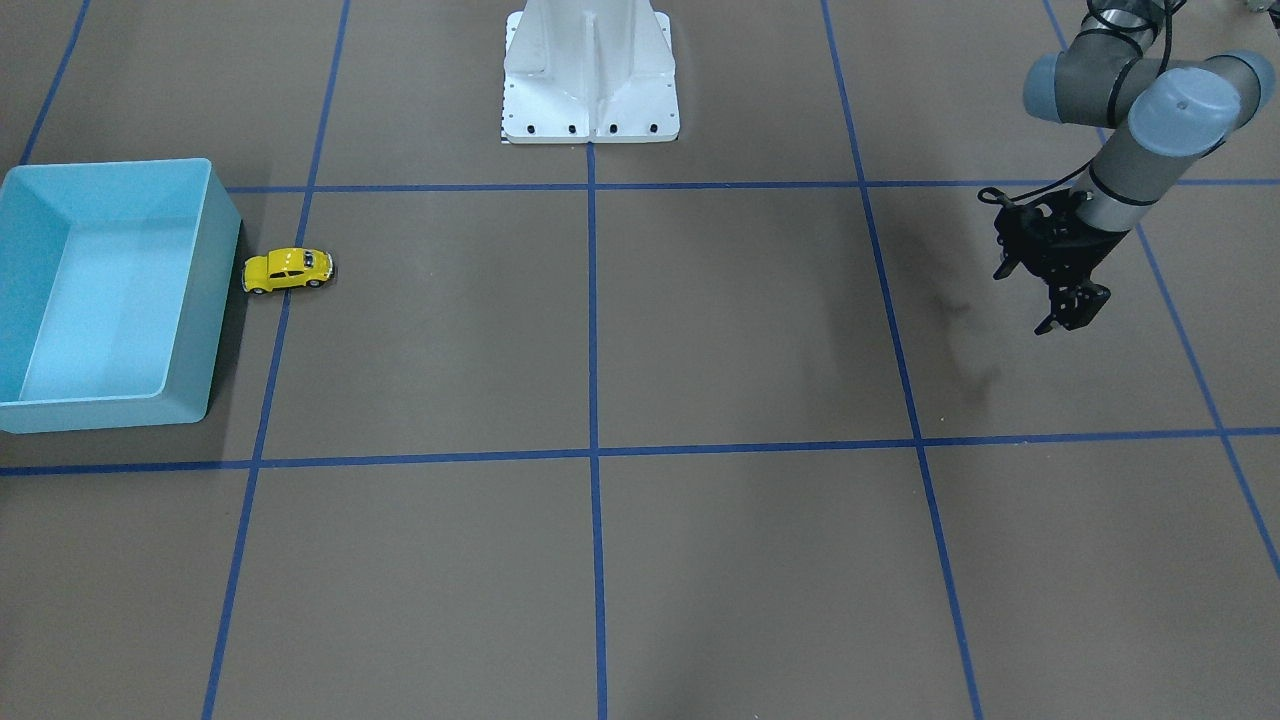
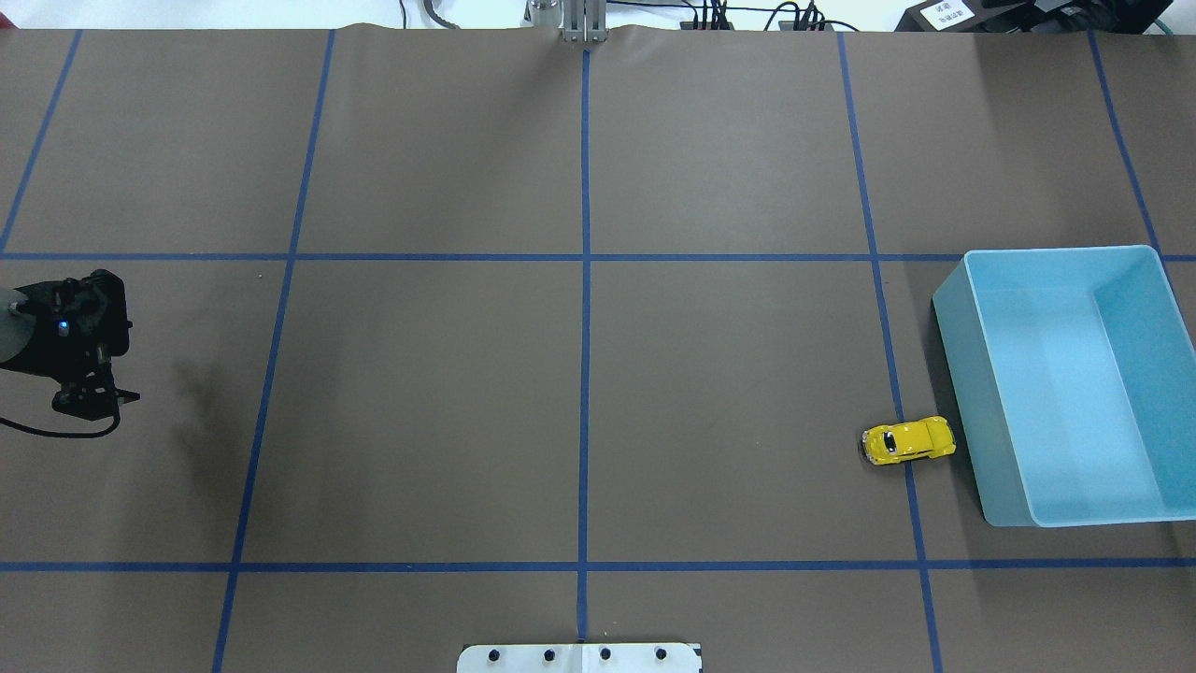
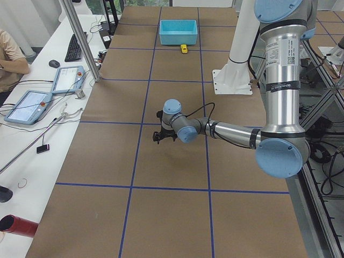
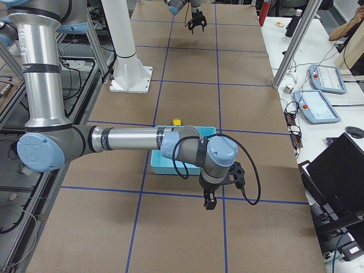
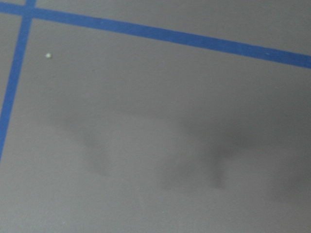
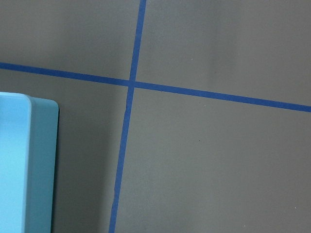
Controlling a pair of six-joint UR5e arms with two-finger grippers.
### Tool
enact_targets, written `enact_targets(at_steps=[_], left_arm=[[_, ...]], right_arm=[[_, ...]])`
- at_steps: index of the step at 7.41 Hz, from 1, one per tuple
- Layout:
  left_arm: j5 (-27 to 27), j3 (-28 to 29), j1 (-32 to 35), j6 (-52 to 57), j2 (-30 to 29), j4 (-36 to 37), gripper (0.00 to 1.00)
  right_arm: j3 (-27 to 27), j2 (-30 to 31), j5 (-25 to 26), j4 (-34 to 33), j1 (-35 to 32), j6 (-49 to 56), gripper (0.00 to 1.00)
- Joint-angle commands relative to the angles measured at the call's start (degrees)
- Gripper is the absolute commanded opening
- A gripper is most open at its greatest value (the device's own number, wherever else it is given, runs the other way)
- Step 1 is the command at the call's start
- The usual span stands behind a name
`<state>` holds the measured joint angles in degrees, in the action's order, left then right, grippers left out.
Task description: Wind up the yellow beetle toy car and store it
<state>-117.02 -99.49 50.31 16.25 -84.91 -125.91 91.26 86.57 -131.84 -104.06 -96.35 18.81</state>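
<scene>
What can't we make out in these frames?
- right end effector: seen only in the exterior right view, outside the overhead and front-facing frames; it is open.
- yellow beetle toy car: tiny in every view; underside hidden by its own body, so no wind-up part shows.
- Wrist views: car out of frame; left wrist shows only blurred shadows.

An open, rectangular light-blue plastic bin (image 2: 962, 402) sits at 3 o'clock in the overhead view, on the brown paper-covered table (image 2: 420, 421) gridded with blue tape lines (image 2: 586, 374).
</scene>
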Motion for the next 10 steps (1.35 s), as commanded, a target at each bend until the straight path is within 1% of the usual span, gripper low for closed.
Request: enact_targets(at_steps=[1,3,4,5,6,7,8,9,10], left_arm=[[-3.54,0.00,5.73,-2.45,0.10,5.63,1.00],[-8.72,0.00,13.81,-2.62,1.40,8.91,1.00],[-10.84,0.00,17.59,-6.45,2.72,10.32,1.00],[-14.77,-0.17,21.98,-13.97,4.65,11.03,1.00],[-16.81,-0.17,26.20,-20.84,6.49,11.12,1.00],[-17.01,-0.52,29.29,-28.21,8.16,11.21,1.00],[-16.92,-0.79,31.06,-36.82,9.31,11.21,1.00],[-17.18,-0.96,32.99,-41.77,9.85,11.21,1.00],[-20.06,-0.88,34.40,-41.82,10.29,13.21,1.00]], right_arm=[[0.06,0.00,-0.09,0.00,-0.07,0.00,1.00],[0.24,0.09,0.00,0.00,-0.07,0.00,1.00],[0.32,0.09,0.00,0.00,0.02,0.09,1.00],[0.41,-0.17,0.09,0.09,0.02,0.17,1.00],[1.02,0.35,-0.35,0.09,-0.06,1.05,1.00],[3.55,1.66,-0.09,0.09,-0.07,1.84,1.00],[6.19,1.50,-0.61,0.96,0.02,3.06,1.00],[9.00,0.97,-0.53,2.10,1.24,3.60,1.00],[11.90,1.14,-0.79,2.98,2.30,7.26,1.00]])
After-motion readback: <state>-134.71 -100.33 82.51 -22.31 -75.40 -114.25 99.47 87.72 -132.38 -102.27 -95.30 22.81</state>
